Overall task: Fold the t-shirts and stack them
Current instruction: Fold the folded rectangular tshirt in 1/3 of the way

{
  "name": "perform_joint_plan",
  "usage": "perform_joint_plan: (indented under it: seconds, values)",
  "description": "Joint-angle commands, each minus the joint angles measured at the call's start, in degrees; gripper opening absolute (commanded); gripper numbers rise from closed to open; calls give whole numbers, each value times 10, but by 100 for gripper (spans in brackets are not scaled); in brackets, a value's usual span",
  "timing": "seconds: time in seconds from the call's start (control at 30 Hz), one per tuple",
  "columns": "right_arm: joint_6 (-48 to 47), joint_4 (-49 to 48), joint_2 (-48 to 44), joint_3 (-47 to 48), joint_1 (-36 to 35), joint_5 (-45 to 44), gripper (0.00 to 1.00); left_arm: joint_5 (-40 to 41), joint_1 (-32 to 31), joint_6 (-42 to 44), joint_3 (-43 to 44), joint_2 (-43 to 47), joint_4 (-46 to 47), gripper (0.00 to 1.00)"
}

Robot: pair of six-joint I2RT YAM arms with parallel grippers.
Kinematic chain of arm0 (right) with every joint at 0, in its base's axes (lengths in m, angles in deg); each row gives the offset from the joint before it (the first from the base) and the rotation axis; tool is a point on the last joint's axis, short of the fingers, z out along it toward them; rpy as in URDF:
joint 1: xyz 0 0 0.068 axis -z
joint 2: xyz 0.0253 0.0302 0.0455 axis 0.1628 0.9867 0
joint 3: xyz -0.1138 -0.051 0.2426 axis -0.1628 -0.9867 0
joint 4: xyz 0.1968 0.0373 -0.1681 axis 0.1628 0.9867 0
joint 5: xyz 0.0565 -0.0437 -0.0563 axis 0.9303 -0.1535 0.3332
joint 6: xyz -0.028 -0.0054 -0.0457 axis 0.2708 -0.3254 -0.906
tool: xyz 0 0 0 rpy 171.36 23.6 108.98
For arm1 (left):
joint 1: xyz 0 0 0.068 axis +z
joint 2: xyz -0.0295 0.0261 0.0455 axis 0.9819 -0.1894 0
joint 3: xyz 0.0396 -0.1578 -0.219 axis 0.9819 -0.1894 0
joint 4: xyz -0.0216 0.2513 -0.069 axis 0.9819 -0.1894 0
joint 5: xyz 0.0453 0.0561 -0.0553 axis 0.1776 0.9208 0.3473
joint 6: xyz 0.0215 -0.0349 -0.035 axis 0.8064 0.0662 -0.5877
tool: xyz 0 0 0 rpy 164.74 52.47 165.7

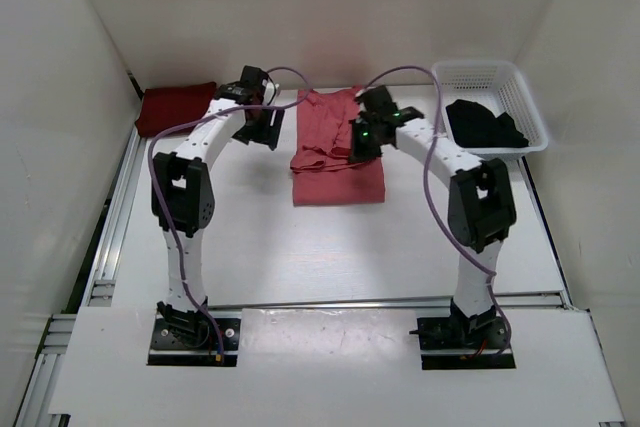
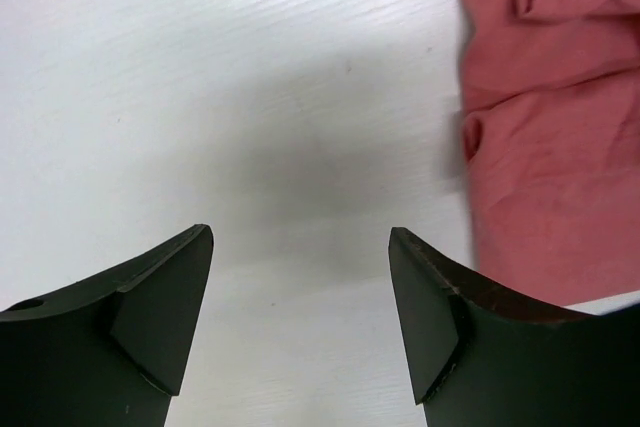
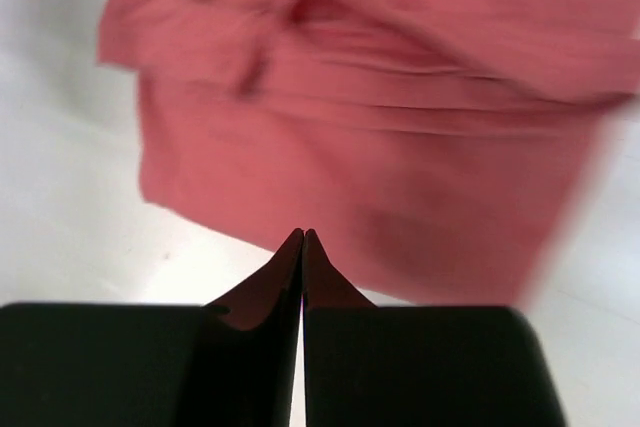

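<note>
Pink shirt (image 1: 335,162) lies with its long axis 12-to-6 o'clock, crumpled end at 12. Left hand (image 2: 300,237) gapes wide at its 9; right hand (image 3: 303,234) pinched closed.

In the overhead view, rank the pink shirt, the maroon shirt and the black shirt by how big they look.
Largest: the pink shirt, clearly.
Then the maroon shirt and the black shirt, about alike. The black one lies bunched in the basket, so I won't rank those two.

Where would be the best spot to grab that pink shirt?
Likely the rumpled far end of the pink shirt, pinched from above: the cloth bunches into folds there, giving something to catch, while the near half lies flat on the table.
</note>
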Motion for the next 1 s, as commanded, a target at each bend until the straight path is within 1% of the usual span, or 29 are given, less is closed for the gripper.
perform_joint_plan:
  seconds: [0.0, 0.07, 0.1, 0.13, 0.2, 0.4, 0.6, 0.73, 0.97]
  values:
    - [1, -32, 47, 20, -35, -24, 0, 7, 12, 0, -43, 31, 8, 82]
    - [7, -37, 82, 45, -56, -31, 0, 0, 18, 0, -61, 36, 8, 82]
    - [7, -37, 94, 71, -56, -36, 0, 0, 19, 0, -66, 36, 8, 83]
    - [25, -30, 115, 82, -61, -36, 0, 0, 19, 0, -67, 42, 8, 83]
    - [30, -23, 129, 100, -61, -36, 0, 0, 24, 0, -81, 48, 8, 83]
    - [41, -23, 147, 100, -61, -41, 0, 0, 35, 0, -86, 48, 8, 83]
    - [46, -11, 183, 129, -61, -106, 0, -10, 35, 0, -86, 48, 8, 83]
    - [46, -5, 201, 156, -61, -130, 0, -10, 40, 0, -91, 48, 8, 84]
    - [63, -3, 208, 217, -61, -231, 0, -22, 46, 0, -97, 48, 8, 84]
